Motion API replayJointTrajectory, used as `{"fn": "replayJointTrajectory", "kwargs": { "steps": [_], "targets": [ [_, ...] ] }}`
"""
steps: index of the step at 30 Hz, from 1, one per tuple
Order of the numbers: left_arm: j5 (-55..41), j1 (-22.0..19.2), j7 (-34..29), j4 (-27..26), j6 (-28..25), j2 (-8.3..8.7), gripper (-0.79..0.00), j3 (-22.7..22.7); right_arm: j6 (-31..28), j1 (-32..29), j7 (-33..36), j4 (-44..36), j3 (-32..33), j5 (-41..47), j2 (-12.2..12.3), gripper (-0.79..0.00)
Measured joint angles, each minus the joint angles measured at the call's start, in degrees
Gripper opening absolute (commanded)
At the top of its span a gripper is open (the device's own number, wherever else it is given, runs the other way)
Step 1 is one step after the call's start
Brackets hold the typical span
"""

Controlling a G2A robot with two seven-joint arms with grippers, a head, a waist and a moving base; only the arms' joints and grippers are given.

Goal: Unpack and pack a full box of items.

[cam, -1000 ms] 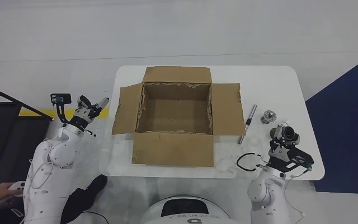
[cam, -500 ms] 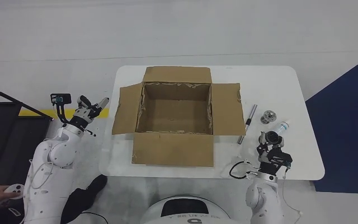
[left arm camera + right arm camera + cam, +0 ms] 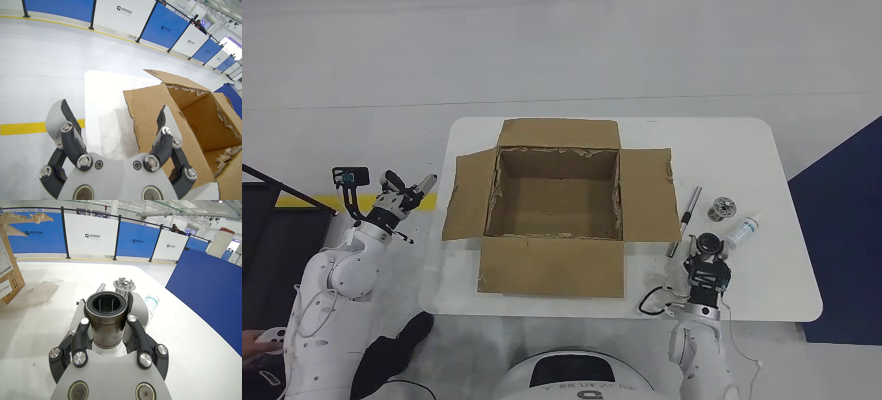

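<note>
gripping a dark steel cylindrical sleeve (image 3: 105,321) by its sides, with small balls lining its bore and its open end pointing up, the right pincer (image 3: 105,303) sits low over the near right part of the white tabletop (image 3: 189,342). in the top view this right pincer (image 3: 708,262) has slid leftward since a second ago, away from the right edge and toward the box, carrying the sleeve with it.

just beyond it lie three loose pieces that have not shifted. a slim silver metal rod (image 3: 685,221) lies slanted beside the box's right flap. a clear plastic bottle with a white label (image 3: 742,232) lies on its side; the arm covered it earlier and it is now in plain sight. a small silver flanged metal part (image 3: 722,209) stands between them, a little farther back. from the wrist, the rod (image 3: 100,287), the flanged part (image 3: 124,285) and the bottle (image 3: 152,303) show right behind the sleeve. a sheet of clear plastic film (image 3: 36,292) lies flat near the box's foot.

the brown cardboard box (image 3: 552,267) stands mid-tabletop, all four flaps folded outward, where it was before.

off the tabletop's left edge, the left pincer (image 3: 113,109) hangs with its fingers spread wide and holding nothing, unchanged, aimed toward the box's left flap (image 3: 151,106).
</note>
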Motion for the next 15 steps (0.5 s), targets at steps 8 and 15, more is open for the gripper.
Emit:
{"fn": "replayJointTrajectory", "kwargs": {
  "steps": [8, 15],
  "targets": [
    [0.0, 0.0, 0.0, 0.0, 0.0, 0.00, 0.000, 0.0, -1.7, -0.2, 7.4, -1.7, -0.2, -0.2, 0.5, -0.714],
    [0.0, 0.0, 0.0, 0.0, 0.0, 0.00, 0.000, 0.0, -2.1, -1.5, 10.9, -4.1, 0.2, -0.1, 0.9, -0.474]
  ]
}}
